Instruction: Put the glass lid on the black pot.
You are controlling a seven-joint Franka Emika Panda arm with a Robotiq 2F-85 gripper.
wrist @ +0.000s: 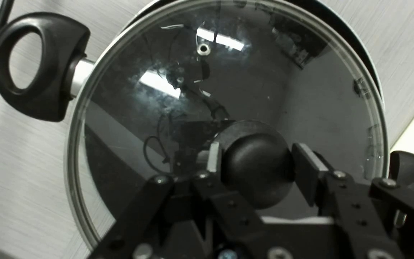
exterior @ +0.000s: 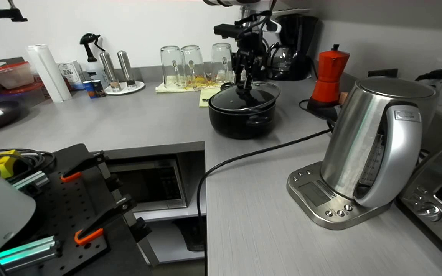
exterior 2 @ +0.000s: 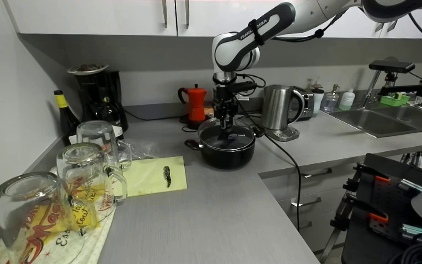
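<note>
On the counter (exterior 2: 196,227), the lid (exterior 2: 214,139) lay over the pot (exterior 2: 227,159), one handle (exterior 2: 193,145) pointing to nine o'clock; how flush it sat could not be told. The arm (exterior 2: 262,31) slanted in from between one and two, and its gripper (exterior 2: 226,129) pointed down at the lid's middle, the jaws closed on its black knob. Around the pot, the coffee maker (exterior 2: 95,93) stood at ten, the moka (exterior 2: 196,104) at eleven, the kettle (exterior 2: 275,108) at two. At eight lay a yellow sheet (exterior 2: 141,179) bearing a small dark thing (exterior 2: 167,176); at nine, three upturned mugs (exterior 2: 81,163) on a cloth (exterior 2: 96,238). A cable (exterior 2: 299,198) hung over the counter's edge at four.
</note>
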